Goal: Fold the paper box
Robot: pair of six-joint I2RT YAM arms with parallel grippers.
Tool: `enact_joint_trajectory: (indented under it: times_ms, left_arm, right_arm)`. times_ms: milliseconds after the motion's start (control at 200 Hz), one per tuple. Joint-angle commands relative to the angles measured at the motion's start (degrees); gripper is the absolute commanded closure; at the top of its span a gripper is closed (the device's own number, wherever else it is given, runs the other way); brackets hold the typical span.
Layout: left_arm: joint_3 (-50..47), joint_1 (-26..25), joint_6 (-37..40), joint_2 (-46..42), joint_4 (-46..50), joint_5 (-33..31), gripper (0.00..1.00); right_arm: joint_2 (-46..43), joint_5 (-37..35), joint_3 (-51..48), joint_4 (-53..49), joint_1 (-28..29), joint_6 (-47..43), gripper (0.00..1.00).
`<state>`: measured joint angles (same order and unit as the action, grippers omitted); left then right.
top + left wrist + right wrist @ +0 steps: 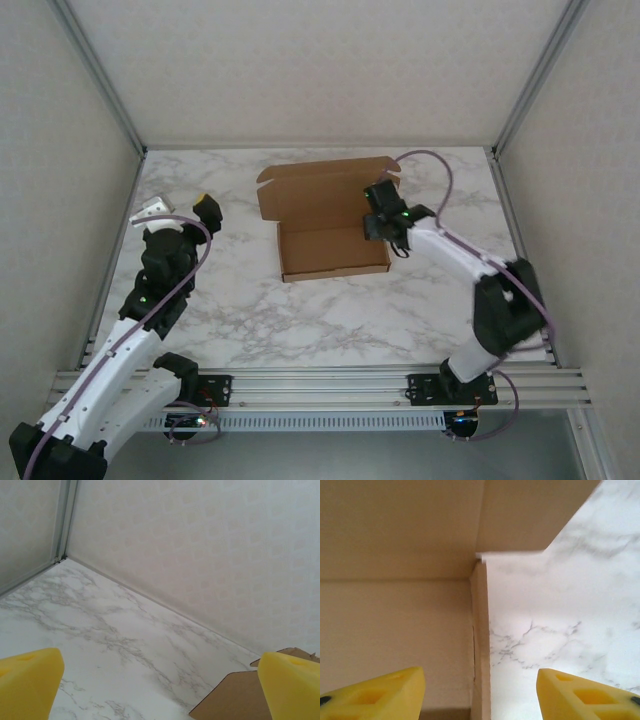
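The paper box is plain brown cardboard in the middle of the marble table, its tray walls raised at the front and its lid lying open toward the back. My right gripper hovers over the tray's right side. In the right wrist view this gripper is open and straddles the upright right wall, with a gap on each side of it. My left gripper is open to the left of the box, with nothing in it. In the left wrist view, a rounded flap corner of the box shows between its yellow fingertips.
Pale enclosure walls close in the table on three sides, with metal posts at the back corners. A slotted metal rail runs along the near edge. Bare marble lies in front of the box.
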<state>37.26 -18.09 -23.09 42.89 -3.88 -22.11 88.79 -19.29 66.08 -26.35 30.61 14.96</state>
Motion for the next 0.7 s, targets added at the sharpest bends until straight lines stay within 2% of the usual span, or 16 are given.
enact_joint_trajectory:
  times_ms: [0,60,170,285,375,406,511,586,696]
  left_arm:
    - [0.13,-0.28,-2.88,-0.32,-4.63,2.75,0.04]
    - [0.22,-0.28,-4.76,-0.09,-6.17,3.93,0.07]
    - [1.20,-0.11,-3.61,1.63,-8.45,6.34,0.07]
    - [6.55,0.07,-0.97,7.76,-3.55,9.41,0.03]
    - [9.35,0.11,0.88,12.93,-2.15,12.97,0.03]
    - [9.88,0.13,1.48,14.27,-2.34,13.22,0.03]
    - [11.61,0.54,2.18,18.65,-3.13,11.28,0.03]
    - [12.56,1.27,1.85,20.89,-3.93,11.00,0.03]
    - [12.58,1.61,1.52,22.77,-5.64,11.51,0.03]
  right_arm:
    - [-9.90,0.27,-4.55,10.14,-0.32,-1.35,0.39]
    - [-14.43,-1.62,-6.82,14.67,-0.41,-1.12,0.40]
    - [-18.33,5.78,-10.22,23.38,-1.38,-10.39,0.39]
    - [-15.72,4.22,-3.36,14.17,-2.45,-10.84,0.40]
    - [-19.09,8.87,-6.01,18.85,-2.60,-15.19,0.40]
    - [-20.50,9.35,-7.41,20.93,-2.60,-17.15,0.37]
    - [-20.05,10.26,-7.69,20.63,-3.77,-24.18,0.37]
    - [-19.18,11.02,-7.54,20.80,-6.46,-25.14,0.37]
    - [-19.90,14.40,-11.74,28.51,-11.12,-25.70,0.36]
